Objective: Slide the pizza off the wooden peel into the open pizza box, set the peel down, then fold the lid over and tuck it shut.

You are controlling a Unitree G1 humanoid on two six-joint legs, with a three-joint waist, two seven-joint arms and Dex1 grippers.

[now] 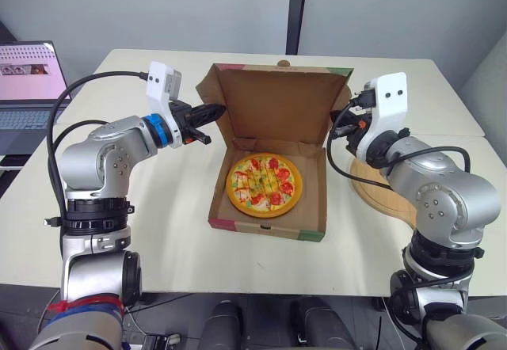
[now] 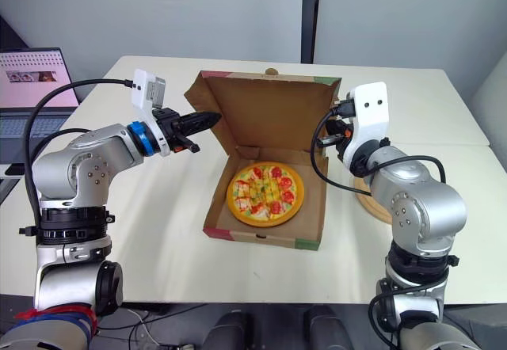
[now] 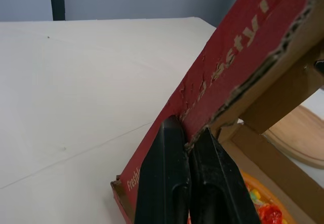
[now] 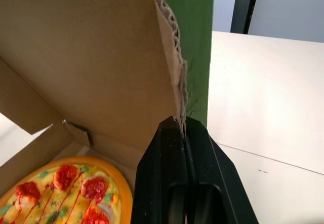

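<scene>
Left end effector (image 3: 188, 133): both black fingers closed on the left side flap (image 1: 209, 95) of the lid (image 1: 277, 100). In the left wrist view the flap's torn corrugated edge sat pinched between the fingertips, with the red printed outer face on one side and plain brown card on the other.

Right end effector (image 4: 182, 122): fingers closed on the lid's right edge. In the right wrist view the corrugated edge ran down into the seam between the two fingertips, with the green outer face on one side and the brown inner face on the other.

Lid: stood roughly upright off the rear wall of the pizza box (image 1: 265, 230), inner brown face turned toward the desk's near edge. It was not folded over, and the box was open. It was held at both sides, one arm reaching in from each flank.

Pizza (image 1: 264, 184): lay flat inside the box tray on an orange base, with red and green toppings visible, nearer the tray's left wall than its right.

Box: sat about mid-desk, with its front wall facing the near edge.

Wooden peel (image 1: 380, 192): lay flat on the desk (image 1: 174, 231) toward the right edge, just beside the box's right wall and partly hidden behind the right arm. No pizza on it.

Laptop (image 1: 28, 89): open with its screen lit, beyond the desk's left edge and well apart from the box.
</scene>
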